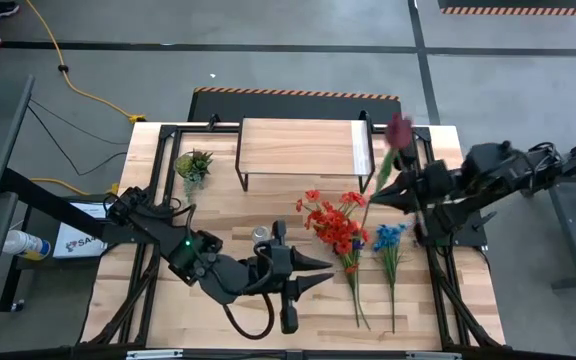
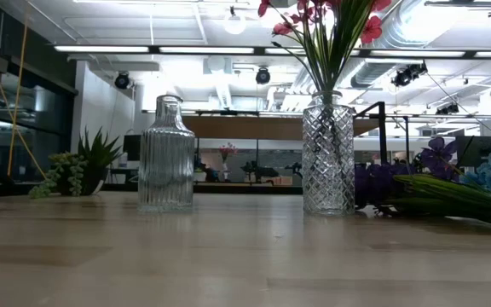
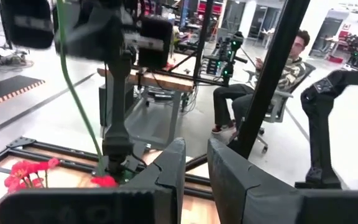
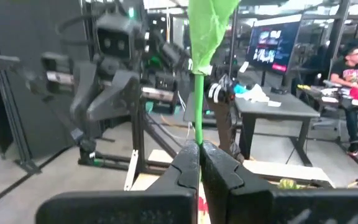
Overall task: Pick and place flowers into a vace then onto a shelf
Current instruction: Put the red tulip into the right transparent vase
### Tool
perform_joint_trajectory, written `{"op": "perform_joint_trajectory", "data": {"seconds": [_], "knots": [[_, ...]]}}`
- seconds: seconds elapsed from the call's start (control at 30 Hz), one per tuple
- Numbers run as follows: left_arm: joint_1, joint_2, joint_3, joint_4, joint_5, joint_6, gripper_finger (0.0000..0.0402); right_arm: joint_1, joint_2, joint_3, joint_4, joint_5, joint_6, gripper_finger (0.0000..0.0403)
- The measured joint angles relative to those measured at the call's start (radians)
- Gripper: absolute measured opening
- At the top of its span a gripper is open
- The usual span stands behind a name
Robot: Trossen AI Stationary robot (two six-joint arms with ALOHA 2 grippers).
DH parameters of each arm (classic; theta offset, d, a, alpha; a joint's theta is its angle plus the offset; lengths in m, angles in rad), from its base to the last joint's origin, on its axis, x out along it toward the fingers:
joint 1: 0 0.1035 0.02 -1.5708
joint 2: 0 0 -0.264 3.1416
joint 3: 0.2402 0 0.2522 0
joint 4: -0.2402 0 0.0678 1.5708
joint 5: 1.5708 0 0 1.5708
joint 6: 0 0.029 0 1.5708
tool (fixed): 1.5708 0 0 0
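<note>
The shelf (image 1: pixel 298 148) stands at the far middle of the table (image 1: pixel 428 320), and its top board is bare. A small potted plant (image 1: pixel 193 165) stands just left of it. In the middle, the vase with red flowers (image 1: pixel 333 225) and a clear bottle (image 1: pixel 260 236) block the way (the bottle stands close to the left gripper (image 1: pixel 318 272)). Blue flowers (image 1: pixel 390 240) lie right of the vase. The near left part of the table is free, but the left arm (image 1: pixel 148 225) crosses it.

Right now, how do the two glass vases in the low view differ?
The ribbed vase is empty, while the diamond-cut vase holds green stems with red flowers. The ribbed vase narrows to a bottle neck; the diamond-cut vase is a taller, straighter cylinder. Both are clear glass, upright on the table.
</note>
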Motion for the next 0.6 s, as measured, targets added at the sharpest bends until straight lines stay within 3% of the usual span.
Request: {"op": "perform_joint_trajectory", "data": {"seconds": [0.23,0.6], "knots": [[0.000,0.000,0.000,-0.106,-0.001,-0.114,0.0104,0.000,-0.069,0.000,-0.022,-0.001,-0.022,0.0000],[0.000,0.000,0.000,-0.313,0.029,-0.413,0.0104,0.000,-0.151,0.000,-0.028,-0.001,-0.045,0.0000]]}}
